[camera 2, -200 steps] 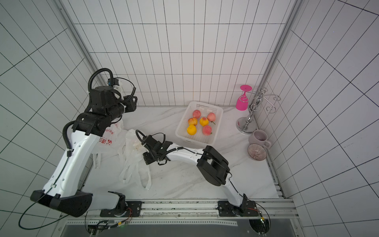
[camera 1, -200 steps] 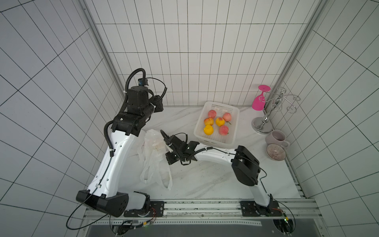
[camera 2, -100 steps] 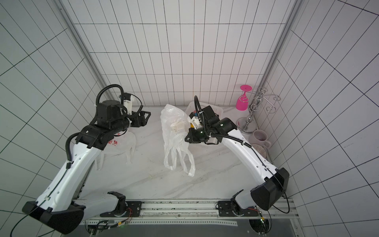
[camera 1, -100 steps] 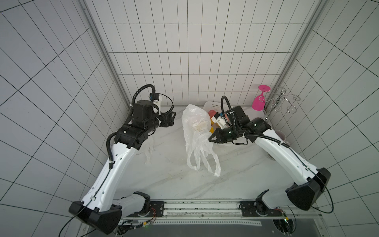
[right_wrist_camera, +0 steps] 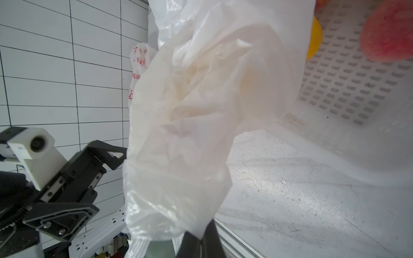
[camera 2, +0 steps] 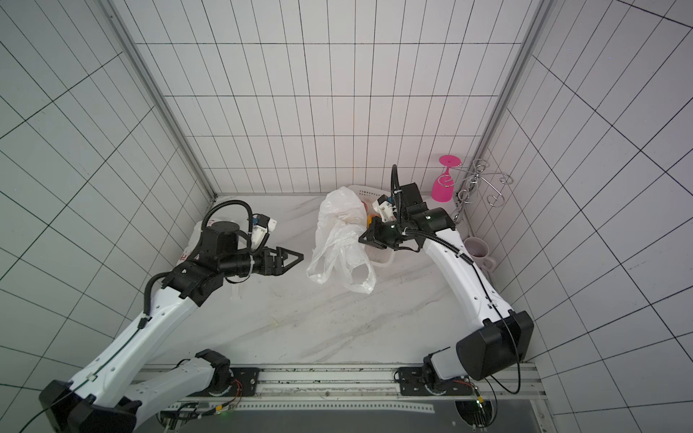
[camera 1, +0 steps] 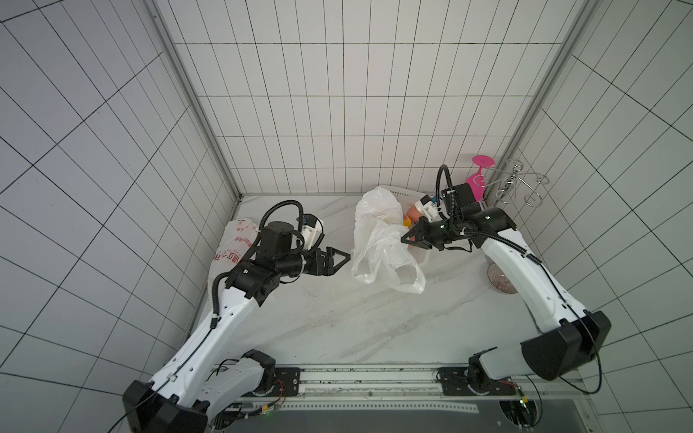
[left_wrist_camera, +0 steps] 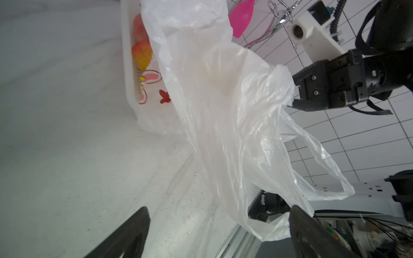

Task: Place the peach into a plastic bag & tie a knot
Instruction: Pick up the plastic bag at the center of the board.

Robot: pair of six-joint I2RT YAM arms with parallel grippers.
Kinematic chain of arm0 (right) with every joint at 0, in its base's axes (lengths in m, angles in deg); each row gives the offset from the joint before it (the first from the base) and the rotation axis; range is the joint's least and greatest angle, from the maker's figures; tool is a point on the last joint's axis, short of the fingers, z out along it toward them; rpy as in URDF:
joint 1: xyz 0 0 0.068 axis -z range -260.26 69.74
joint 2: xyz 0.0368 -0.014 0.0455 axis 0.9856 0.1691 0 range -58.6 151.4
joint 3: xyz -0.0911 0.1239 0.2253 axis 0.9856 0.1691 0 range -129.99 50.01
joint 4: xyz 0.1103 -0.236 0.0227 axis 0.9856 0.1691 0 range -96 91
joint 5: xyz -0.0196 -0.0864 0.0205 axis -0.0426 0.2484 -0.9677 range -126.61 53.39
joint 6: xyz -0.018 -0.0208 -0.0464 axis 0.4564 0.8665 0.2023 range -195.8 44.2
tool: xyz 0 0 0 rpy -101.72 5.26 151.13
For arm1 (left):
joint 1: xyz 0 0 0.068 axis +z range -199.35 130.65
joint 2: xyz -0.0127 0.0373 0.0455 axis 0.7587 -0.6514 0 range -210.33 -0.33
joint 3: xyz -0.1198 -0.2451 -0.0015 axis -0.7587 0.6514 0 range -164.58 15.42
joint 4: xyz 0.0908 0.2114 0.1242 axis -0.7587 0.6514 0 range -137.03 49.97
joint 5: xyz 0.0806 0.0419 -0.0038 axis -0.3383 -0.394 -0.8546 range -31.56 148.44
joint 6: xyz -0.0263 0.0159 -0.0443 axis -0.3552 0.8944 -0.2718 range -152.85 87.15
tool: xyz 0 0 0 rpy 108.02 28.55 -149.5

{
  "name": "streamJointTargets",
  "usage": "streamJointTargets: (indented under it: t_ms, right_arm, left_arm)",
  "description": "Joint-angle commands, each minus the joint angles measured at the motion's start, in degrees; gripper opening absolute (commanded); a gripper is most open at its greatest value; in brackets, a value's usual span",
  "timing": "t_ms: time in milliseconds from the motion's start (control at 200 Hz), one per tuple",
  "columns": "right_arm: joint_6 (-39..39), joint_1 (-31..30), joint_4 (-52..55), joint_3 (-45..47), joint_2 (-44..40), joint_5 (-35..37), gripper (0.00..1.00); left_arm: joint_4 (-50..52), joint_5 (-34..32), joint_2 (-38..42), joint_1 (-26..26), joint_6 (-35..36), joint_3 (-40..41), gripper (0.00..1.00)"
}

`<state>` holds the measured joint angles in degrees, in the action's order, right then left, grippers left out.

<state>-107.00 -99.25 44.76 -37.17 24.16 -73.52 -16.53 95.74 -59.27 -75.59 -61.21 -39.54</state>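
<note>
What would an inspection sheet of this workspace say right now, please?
Surface: marble table, white with grey veins.
Job's things: plastic bag hangs from the right gripper; peaches lie in the basket.
Clutter: printed bag, pink glass on wire rack, mug.
Grippers: left gripper open, apart from the bag; right gripper shut on the plastic bag.
Cables: black hoses arch over both wrists, no snag seen.
Surroundings: white tiled walls.
</note>
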Motion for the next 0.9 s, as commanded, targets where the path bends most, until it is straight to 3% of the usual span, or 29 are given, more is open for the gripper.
streamJointTargets:
  t_ms: [0, 300, 505, 895]
  right_arm:
    - [-3.44, 0.8, -3.44, -0.01, -1.11, -0.82, 0.0]
    - [-6.61, 0.7, -7.68, 2.67, -2.59, -0.82, 0.0]
    - [-9.46, 0.74, -13.29, 6.86, -5.19, -1.41, 0.0]
    - [-11.77, -1.78, -17.97, 9.19, -5.31, -2.74, 0.0]
  left_arm:
    - [-13.19, 4.02, 0.26, -5.92, -10.86, 4.24, 0.98]
    - [-35.98, 5.76, -3.16, -6.59, -30.43, 10.39, 0.97]
    - [-41.12, 2.12, 2.23, 2.36, -36.91, 13.41, 0.98]
    - [-36.1, 1.4, -9.02, 1.63, -31.32, 2.09, 0.97]
